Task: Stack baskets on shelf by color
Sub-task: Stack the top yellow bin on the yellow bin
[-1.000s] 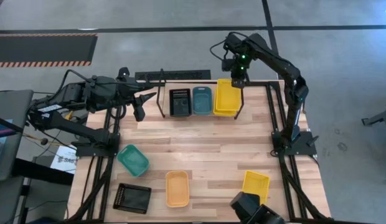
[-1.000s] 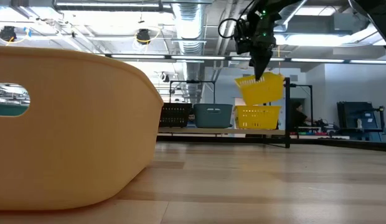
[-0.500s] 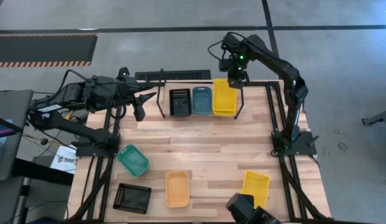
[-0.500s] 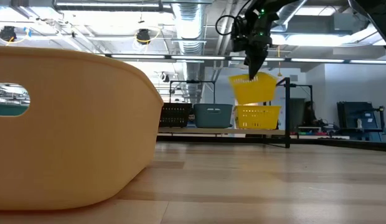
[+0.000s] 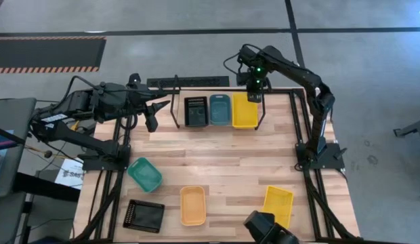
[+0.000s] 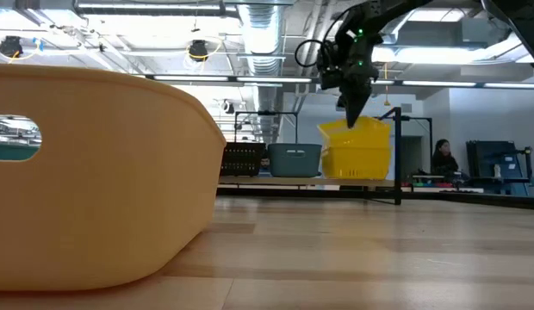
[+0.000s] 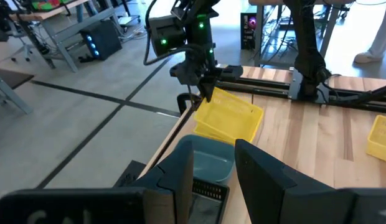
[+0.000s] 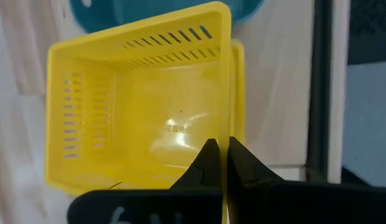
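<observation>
The black rod shelf (image 5: 175,108) at the table's far edge carries a black basket (image 5: 196,111), a blue-grey basket (image 5: 219,109) and a yellow basket (image 8: 238,93). A second yellow basket (image 5: 244,110) sits on that yellow one, with my right gripper (image 5: 253,95) shut on its far rim. My left gripper (image 5: 152,115) hovers open left of the shelf with nothing between its fingers (image 7: 215,168). On the table's near half lie a teal basket (image 5: 144,173), a black basket (image 5: 143,215), an orange basket (image 5: 192,205) and a yellow basket (image 5: 278,203). My right gripper pinches the upper yellow basket's wall on the table's far side, at its rim (image 8: 226,134), one finger (image 8: 208,163) inside the basket and one outside. The fingers come steeply from above. The basket hangs slightly tilted, its lower part sunk into the yellow basket beneath (image 6: 357,159).
The orange basket (image 6: 95,172) fills the low view's left, close to the camera. Bare wood lies in the table's middle (image 5: 217,152). The black table frame (image 5: 298,115) runs along the right of the shelf. A person (image 6: 441,159) sits far behind the table.
My right gripper has gone down toward the shelf and a little toward the table's left, carrying the yellow basket. The basket, tipped and clear above the lower yellow one before, has come nearly level and sunk into it.
</observation>
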Controlling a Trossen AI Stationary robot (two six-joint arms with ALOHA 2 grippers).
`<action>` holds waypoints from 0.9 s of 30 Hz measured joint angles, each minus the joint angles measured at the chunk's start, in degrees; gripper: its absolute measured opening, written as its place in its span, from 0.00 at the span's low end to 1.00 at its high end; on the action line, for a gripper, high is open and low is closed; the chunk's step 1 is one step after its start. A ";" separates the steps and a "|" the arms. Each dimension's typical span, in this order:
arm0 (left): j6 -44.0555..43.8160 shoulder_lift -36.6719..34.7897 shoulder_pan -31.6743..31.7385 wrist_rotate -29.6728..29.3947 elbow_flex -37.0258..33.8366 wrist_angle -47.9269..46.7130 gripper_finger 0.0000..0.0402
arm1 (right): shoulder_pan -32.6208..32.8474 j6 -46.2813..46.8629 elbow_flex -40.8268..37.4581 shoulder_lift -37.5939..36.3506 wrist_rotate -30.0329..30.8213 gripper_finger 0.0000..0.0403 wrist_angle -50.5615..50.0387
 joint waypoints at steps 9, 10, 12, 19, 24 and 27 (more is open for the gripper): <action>0.01 0.00 -0.02 -0.02 0.00 -0.44 0.27 | -0.17 0.01 -0.24 -0.02 0.00 0.01 2.51; 0.01 0.00 0.00 0.00 0.00 -0.44 0.27 | -0.17 0.02 -0.24 -0.02 0.00 0.01 2.48; -0.01 0.00 0.00 0.00 0.00 -0.46 0.27 | -0.17 0.02 -0.24 -0.02 0.00 0.01 2.46; -0.01 0.00 0.00 0.00 0.00 -0.74 0.27 | -0.16 1.53 -0.24 -0.02 0.05 0.05 2.42; -0.01 0.00 -0.01 0.00 0.00 -0.74 0.27 | -0.15 1.66 -0.24 -0.02 0.22 0.16 1.70; -0.46 0.00 -0.02 0.00 -0.02 -0.74 0.27 | -0.15 1.66 -0.23 -0.02 0.35 0.19 1.67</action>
